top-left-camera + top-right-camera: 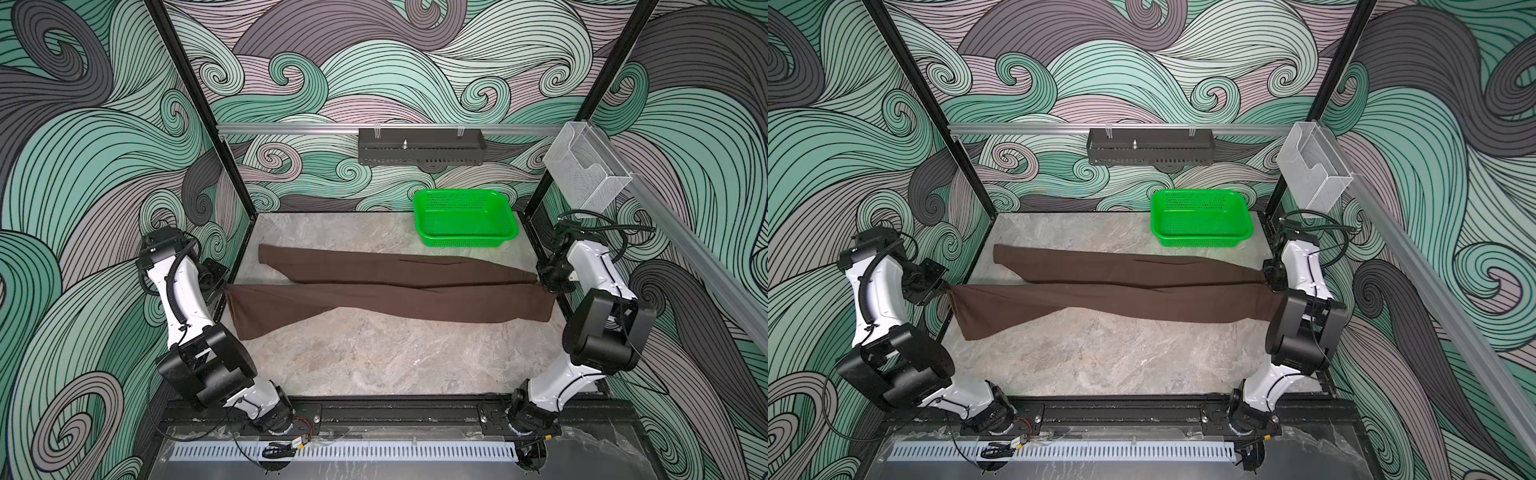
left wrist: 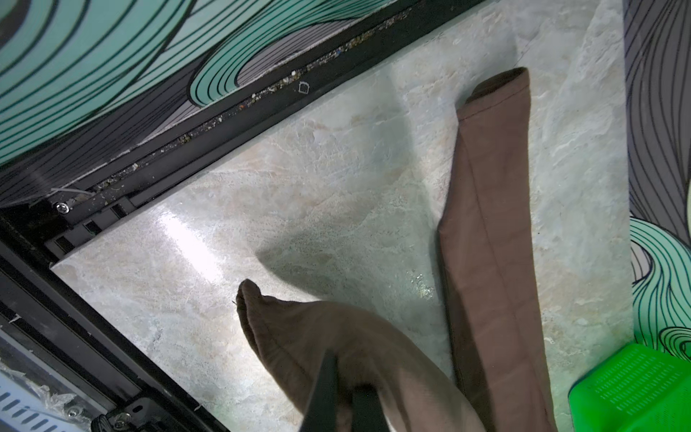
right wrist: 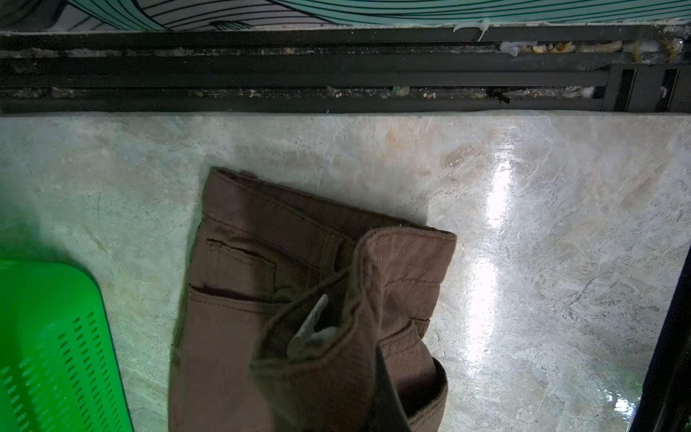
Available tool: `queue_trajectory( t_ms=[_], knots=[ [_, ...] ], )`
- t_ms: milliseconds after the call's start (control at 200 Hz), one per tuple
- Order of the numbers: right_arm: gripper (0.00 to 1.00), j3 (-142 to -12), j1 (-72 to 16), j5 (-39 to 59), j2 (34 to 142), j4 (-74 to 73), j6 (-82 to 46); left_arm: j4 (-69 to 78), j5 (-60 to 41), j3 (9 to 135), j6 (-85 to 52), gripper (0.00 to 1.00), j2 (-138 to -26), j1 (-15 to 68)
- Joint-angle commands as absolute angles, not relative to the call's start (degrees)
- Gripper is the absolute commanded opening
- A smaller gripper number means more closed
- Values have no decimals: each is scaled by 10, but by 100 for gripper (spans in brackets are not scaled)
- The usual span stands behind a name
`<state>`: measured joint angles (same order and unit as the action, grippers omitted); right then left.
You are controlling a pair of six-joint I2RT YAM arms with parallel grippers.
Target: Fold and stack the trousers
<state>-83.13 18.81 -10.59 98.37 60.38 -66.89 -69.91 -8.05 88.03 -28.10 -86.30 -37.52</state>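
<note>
Presently stretched across the table (image 1: pixel 374 365) from nine to three o'clock: the trousers (image 1: pixel 395 297). Left gripper (image 1: pixel 225 287) clamped on one hem at nine, right gripper (image 1: pixel 545 283) clamped on the waistband at three. Other leg loose, flat, trailing toward ten. Risky to pull tauter: hem likely to slip free; loose leg apt to drag askew, spoiling the fold.
</note>
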Motion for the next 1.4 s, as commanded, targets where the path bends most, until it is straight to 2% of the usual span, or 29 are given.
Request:
queue_trajectory(
  t_ms=[0,175,370,490,545,585,655,736,781,856,916,986,1061,1191,1396],
  knots=[
    [0,-816,192,-154,952,618,-673,-685,-68,899,-290,0,-856,-384],
    [0,-704,205,-150,858,595,-653,-695,-28,880,-292,0,-823,-389],
    [0,-547,264,-144,743,552,-612,-621,0,755,-296,0,-722,-398],
    [0,-490,292,-142,720,539,-589,-588,23,687,-313,0,-674,-400],
    [0,-464,294,-144,710,530,-586,-580,35,664,-318,3,-654,-403],
    [0,-447,295,-146,704,525,-585,-577,42,649,-322,7,-644,-406],
    [0,-426,298,-148,699,519,-585,-573,44,632,-327,25,-627,-416],
    [2,-418,301,-146,697,519,-585,-577,45,627,-331,38,-615,-423],
    [3,-417,304,-147,695,519,-584,-583,49,630,-337,50,-611,-426],
    [13,-415,308,-148,688,519,-583,-598,51,642,-344,62,-609,-429],
    [26,-415,311,-148,684,519,-581,-613,55,658,-349,67,-611,-430],
    [43,-417,313,-147,681,523,-580,-628,54,675,-353,69,-615,-430],
    [54,-423,313,-140,677,529,-579,-639,41,688,-355,69,-620,-430],
    [62,-444,306,-106,662,543,-582,-624,-23,663,-350,69,-634,-430],
    [64,-483,226,-101,666,548,-617,-610,-93,622,-348,72,-695,-430]
  ],
)
